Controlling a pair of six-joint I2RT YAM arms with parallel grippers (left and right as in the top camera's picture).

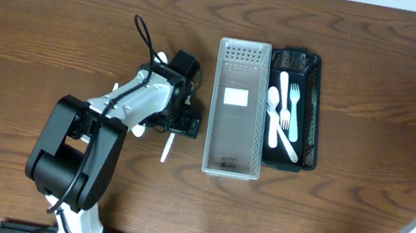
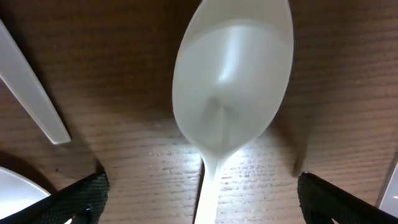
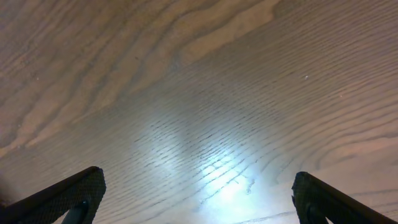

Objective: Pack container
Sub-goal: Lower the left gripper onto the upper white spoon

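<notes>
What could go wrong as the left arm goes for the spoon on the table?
The spoon lies flat on the table between the open left fingers; it may skid or slip as they close. A second white utensil lies close beside it and could get caught or knocked. The clear container stands near and might be bumped.

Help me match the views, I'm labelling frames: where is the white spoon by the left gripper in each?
Overhead: hidden beneath the left gripper, left of the clear bin.
Left wrist: the spoon fills the centre of the frame.
Right wrist: not in it.
Shared landmark: the wooden table.
</notes>
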